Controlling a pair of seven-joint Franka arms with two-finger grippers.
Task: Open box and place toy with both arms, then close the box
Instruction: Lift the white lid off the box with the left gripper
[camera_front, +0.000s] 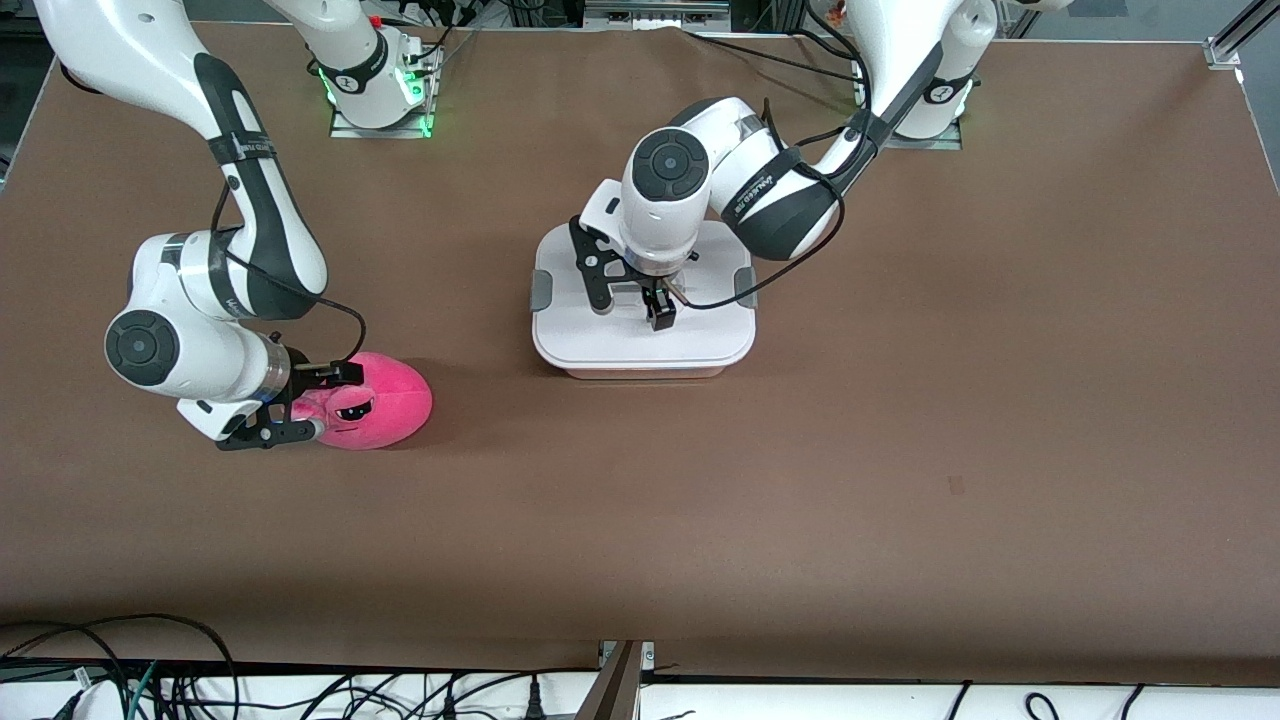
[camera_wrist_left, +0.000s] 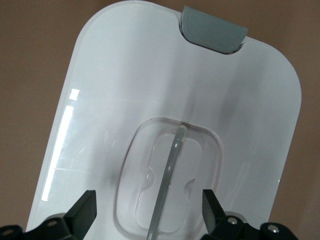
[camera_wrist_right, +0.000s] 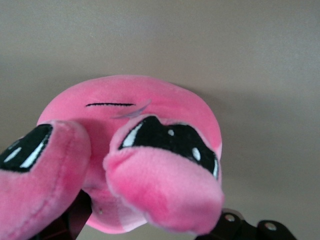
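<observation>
The box (camera_front: 643, 340) sits near the middle of the brown counter (camera_front: 900, 450), its white lid (camera_front: 600, 345) on and level. Its long axis runs from one arm's end of the counter to the other, with a grey clip (camera_front: 541, 290) at each short end. In the left wrist view the clear sunken handle (camera_wrist_left: 169, 182) lies in the centre of the lid, its bar running along the lid's length toward one clip (camera_wrist_left: 212, 31).

The left gripper (camera_front: 655, 312) points down just over that handle, its fingers (camera_wrist_left: 82, 210) spread wide on either side of the recess and holding nothing.

The toy (camera_front: 375, 400) lies on the counter well apart from the box, toward the right arm's end and a little nearer the front camera. It is longest along the same line as the box, its dark squinting face (camera_front: 352, 412) turned toward the front camera.

The right gripper (camera_front: 322, 400) points nearly straight down at the toy's ear end, fingers wide, one on each side of the plush; whether they press it I cannot tell.
</observation>
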